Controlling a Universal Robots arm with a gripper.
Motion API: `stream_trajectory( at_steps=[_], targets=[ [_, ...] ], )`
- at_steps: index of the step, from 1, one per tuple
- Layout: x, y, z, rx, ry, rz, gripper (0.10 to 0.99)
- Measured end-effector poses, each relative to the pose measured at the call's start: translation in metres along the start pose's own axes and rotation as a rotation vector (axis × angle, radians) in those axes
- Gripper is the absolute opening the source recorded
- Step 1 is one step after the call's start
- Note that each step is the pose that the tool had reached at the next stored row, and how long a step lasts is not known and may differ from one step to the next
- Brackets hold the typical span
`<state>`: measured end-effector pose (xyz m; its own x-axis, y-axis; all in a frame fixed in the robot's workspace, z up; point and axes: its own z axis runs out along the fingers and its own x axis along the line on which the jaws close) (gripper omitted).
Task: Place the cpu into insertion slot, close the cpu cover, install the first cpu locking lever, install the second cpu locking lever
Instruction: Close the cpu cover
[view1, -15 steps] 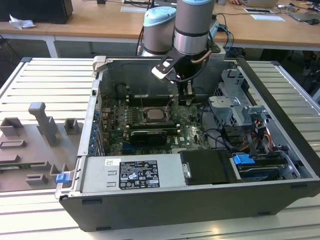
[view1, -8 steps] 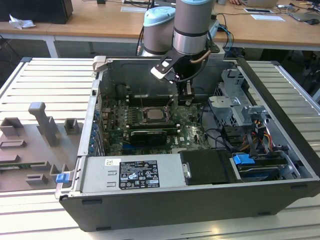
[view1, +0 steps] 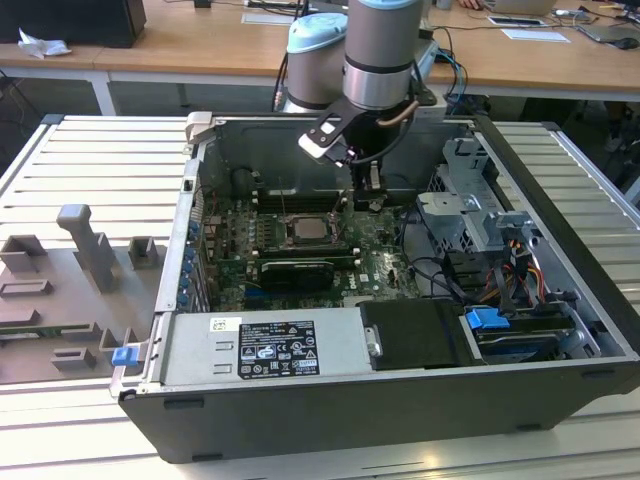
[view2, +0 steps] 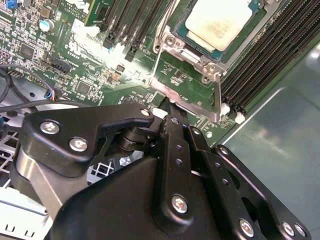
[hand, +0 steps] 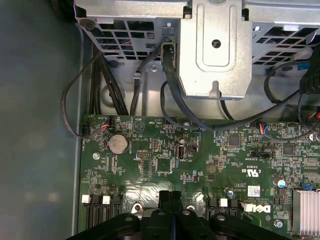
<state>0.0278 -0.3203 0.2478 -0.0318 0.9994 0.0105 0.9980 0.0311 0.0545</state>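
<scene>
Grey surface (view1: 80, 160) holds an open computer case (view1: 300, 425). Cpu (view2: 217, 22) sits in the insertion slot (view1: 287, 232), and the cpu cover (view2: 200, 61) looks shut. Hand (view2: 170, 107), pressed together, is beside it. I think the levers (view2: 158, 52) are left to do.

arm (view1: 385, 45) stands near-vertical, wrist facing straight down. gripper (view1: 368, 200) at its low end, tips pointing down. fingers (hand: 165, 200) pressed flat together in the first wrist view, black linkage bars folded in close.
</scene>
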Motion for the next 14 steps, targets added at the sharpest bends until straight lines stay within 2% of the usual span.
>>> stream_trajectory(
  at_steps=[5, 14],
  targets=[
    [0.0001, -0.0034, -0.0002, 0.000, 0.0000, 0.000, 0.106],
    [0.0006, -0.0179, -0.0008, 0.000, 0.0000, 0.000, 0.106]
  ],
)
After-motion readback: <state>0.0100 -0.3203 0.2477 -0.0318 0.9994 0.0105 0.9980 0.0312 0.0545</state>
